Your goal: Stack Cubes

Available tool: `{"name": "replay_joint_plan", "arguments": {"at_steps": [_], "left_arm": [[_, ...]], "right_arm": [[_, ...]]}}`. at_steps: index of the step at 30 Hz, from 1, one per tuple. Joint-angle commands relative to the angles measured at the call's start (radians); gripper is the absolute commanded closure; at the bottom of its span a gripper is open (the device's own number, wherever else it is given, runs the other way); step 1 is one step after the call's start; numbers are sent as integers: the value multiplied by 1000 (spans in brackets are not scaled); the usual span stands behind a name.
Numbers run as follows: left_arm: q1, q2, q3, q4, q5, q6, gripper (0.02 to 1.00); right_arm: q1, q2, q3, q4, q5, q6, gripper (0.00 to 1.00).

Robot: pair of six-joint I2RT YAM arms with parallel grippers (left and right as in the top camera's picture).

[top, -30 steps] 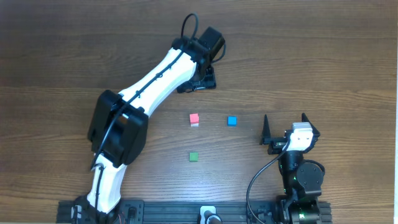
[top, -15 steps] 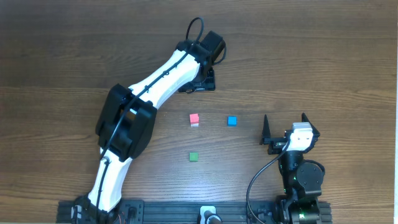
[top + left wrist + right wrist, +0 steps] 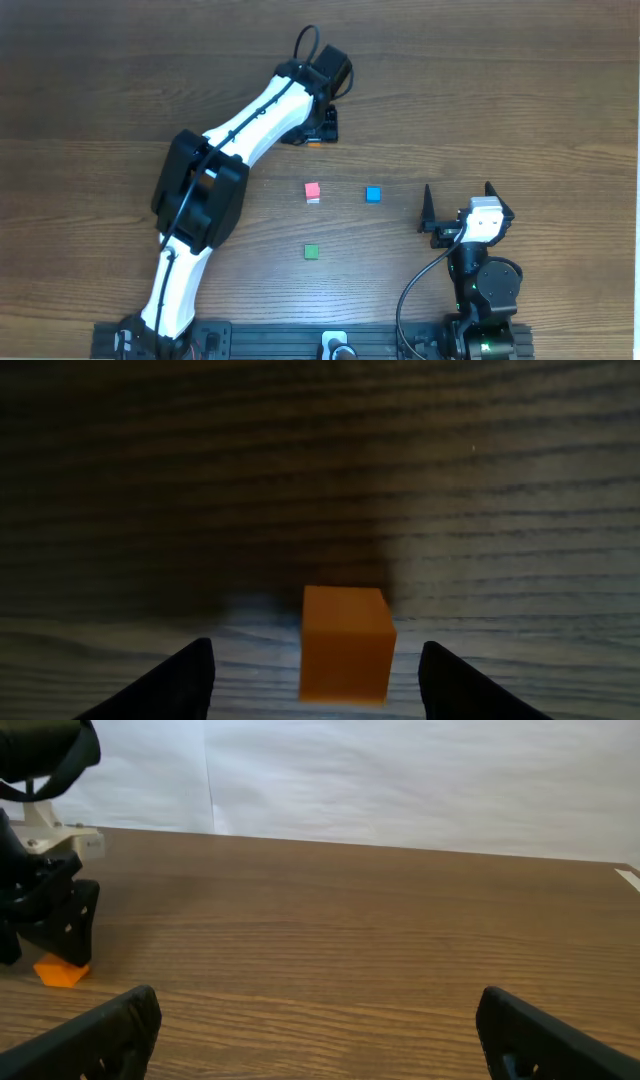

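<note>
Top view: the left arm point(image 3: 250, 120) reaches far up the bench point(image 3: 520, 90), and its left pincer point(image 3: 318, 138) points down at the surface. The wrist covers the fingers, so their spread cannot be read here, nor what lies beneath them. A pink cube point(image 3: 312, 190) and a blue cube point(image 3: 373, 194) sit side by side but apart at mid-bench. A green cube point(image 3: 311, 252) sits nearer the bases, below the pink one. The blue and green cubes rest singly on the wood; the pink one is on top of a white one. The right pincer point(image 3: 457, 196) is near its own base, beside the blue cube but not touching it, fingers spread wide with nothing between them.

Left wrist view: an orange cube point(image 3: 345, 645) stands on the bench between the two dark fingers point(image 3: 185, 680). There is a gap on each side and it touches neither; the pincer is open and grips nothing. Its lower fingers are cut off by the frame edge.

Right wrist view: its own fingertips point(image 3: 540, 1025) stand wide apart over bare wood. Far off, the left pincer hangs just above the orange cube, part of which is hidden behind its dark finger.
</note>
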Motion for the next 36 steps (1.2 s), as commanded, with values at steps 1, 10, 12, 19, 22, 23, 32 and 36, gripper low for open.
{"name": "replay_joint_plan", "arguments": {"at_steps": [1,10,12,19,22,23,32,36], "left_arm": [[1,33,10,4,23,18,373],[1,51,10,18,42,37,474],[1,54,10,19,42,37,518],[1,55,10,26,42,36,687],[1,55,10,26,42,36,761],[1,55,10,26,42,36,785],[1,20,10,24,69,34,886],[-6,-69,10,-18,84,2,912]], "right_arm": [[-4,-11,-7,0,-8,9,7],[-4,-11,-7,0,-8,9,7],[-4,-11,-7,0,-8,9,9],[-4,-11,-7,0,-8,9,7],[-4,-11,-7,0,-8,9,9],[-4,-11,-7,0,-8,9,7],[-4,-11,-7,0,-8,9,9],[-4,-11,-7,0,-8,9,9]]}}
